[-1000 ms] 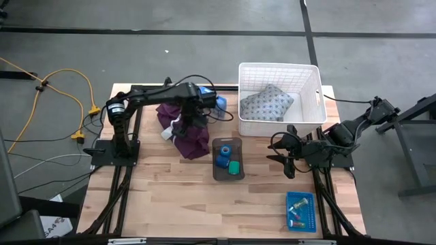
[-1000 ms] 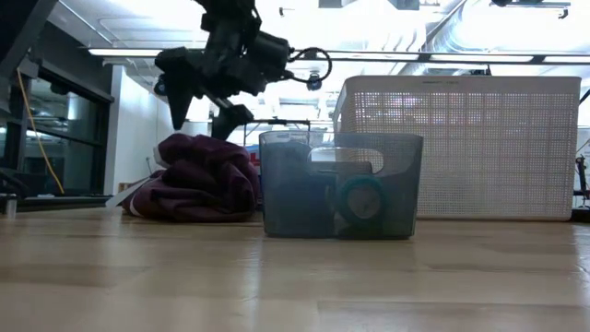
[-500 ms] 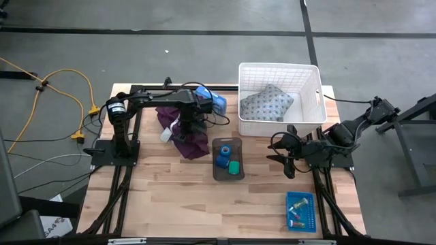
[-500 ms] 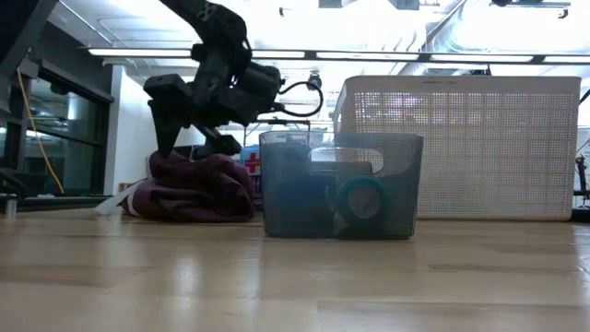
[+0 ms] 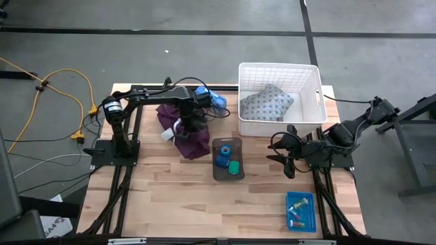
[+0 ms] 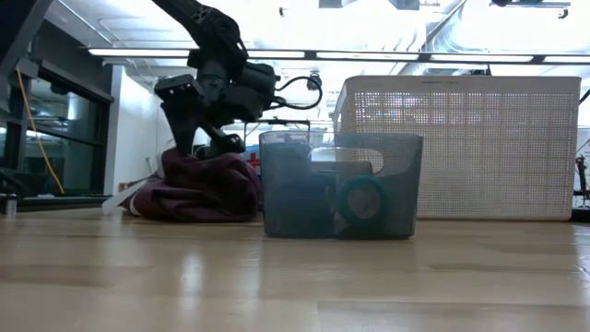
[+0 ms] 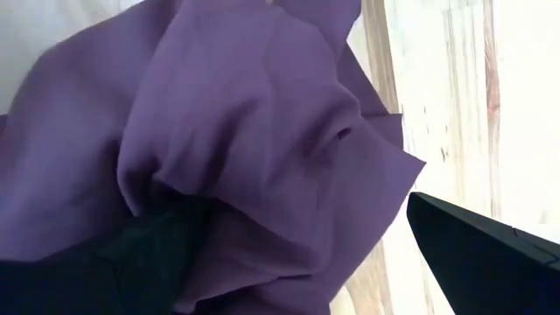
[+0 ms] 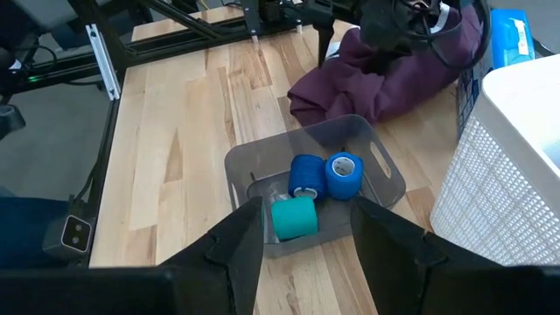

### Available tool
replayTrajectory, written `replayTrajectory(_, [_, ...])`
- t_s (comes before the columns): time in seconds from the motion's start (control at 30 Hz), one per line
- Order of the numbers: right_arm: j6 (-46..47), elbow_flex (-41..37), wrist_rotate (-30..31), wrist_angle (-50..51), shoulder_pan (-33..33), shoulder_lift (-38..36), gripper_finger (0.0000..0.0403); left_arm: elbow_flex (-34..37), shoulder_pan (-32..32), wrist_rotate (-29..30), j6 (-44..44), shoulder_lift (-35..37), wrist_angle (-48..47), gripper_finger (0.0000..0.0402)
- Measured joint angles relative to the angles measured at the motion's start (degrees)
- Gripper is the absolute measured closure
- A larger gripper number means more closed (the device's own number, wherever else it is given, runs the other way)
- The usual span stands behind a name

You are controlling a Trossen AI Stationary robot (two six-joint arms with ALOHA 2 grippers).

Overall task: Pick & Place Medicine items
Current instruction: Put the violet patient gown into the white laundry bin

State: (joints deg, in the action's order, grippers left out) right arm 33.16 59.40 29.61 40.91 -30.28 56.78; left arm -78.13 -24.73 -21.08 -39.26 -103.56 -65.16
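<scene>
Blue and green medicine rolls (image 5: 227, 160) lie in a grey see-through bin (image 5: 219, 170) at the table's middle. The right wrist view shows the rolls (image 8: 315, 188) too. A maroon garment (image 5: 191, 136) lies heaped on the wood left of the bin. My left gripper (image 5: 185, 128) is open and points steeply down onto that heap (image 6: 207, 180). My right gripper (image 5: 281, 151) hovers open to the right of the bin, with nothing between its fingers (image 8: 241, 245). Small pieces lie in a blue tray (image 5: 300, 209) at the near right. My left gripper comes at the maroon garment from above, slanting steeply down. One finger (image 7: 131, 262) is sunk into a fold of the cloth (image 7: 219, 219). The other finger (image 7: 481, 254) stands past the garment's edge, over bare wood. The garment rests heaped on the table.
A white mesh basket (image 5: 310, 78) with a grey patterned cloth (image 5: 267, 103) stands at the far right. A blue packet (image 5: 218, 102) lies behind my left arm. Bare wood (image 5: 170, 197) stretches along the near side.
My left gripper has sunk onto the top of the maroon garment, tipping steeper and turning a little as it came down; it has stayed open. My right arm has kept still.
</scene>
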Motion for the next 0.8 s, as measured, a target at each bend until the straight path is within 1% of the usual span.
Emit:
replayTrajectory(0.4, [0.0, 0.0, 0.0, 0.0, 0.0, 0.0, 0.0243, 0.0, 0.0, 0.3, 0.1, 0.3, -0.1, 0.0010])
replayTrajectory(0.63, [0.0, 0.0, 0.0, 0.0, 0.0, 0.0, 0.0243, 0.0, 0.0, 1.5, 1.0, 0.3, -0.1, 0.0010])
replayTrajectory(0.8, [0.0, 0.0, 0.0, 0.0, 0.0, 0.0, 0.0243, 2.2, -0.6, 1.4, 1.2, 3.7, 2.0, 0.0010])
